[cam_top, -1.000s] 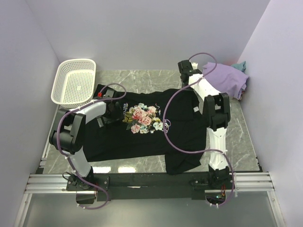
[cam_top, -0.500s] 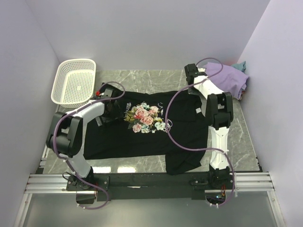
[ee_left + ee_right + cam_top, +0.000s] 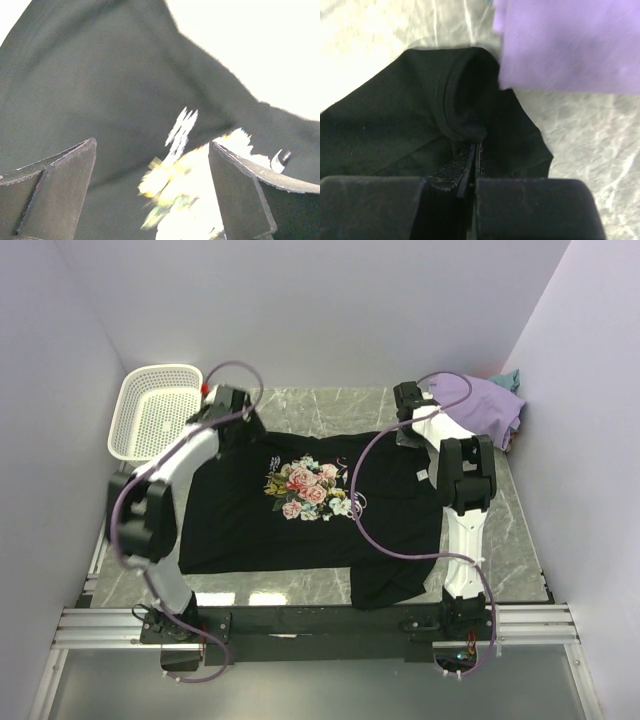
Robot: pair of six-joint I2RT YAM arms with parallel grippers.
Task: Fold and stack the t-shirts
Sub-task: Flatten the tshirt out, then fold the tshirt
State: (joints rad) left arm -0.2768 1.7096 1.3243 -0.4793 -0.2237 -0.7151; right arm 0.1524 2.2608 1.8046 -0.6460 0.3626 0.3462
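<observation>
We're looking at the black shirt (image 3: 300, 525) lying flat across the worktop (image 3: 300, 408), long axis left-right. Right pincer (image 3: 476, 155) is pinching its far-right sleeve; left pincer (image 3: 152, 143), spread wide, is hovering over the far-left corner.

1. The left arm (image 3: 172, 472) reached forward toward the far left, with the left gripper (image 3: 151, 146) angled downward and its jaws spread wide
2. The right arm (image 3: 458, 485) stretched straight ahead, with the right gripper (image 3: 476, 152) low and pinched tight on the black t-shirt (image 3: 390, 125)
</observation>
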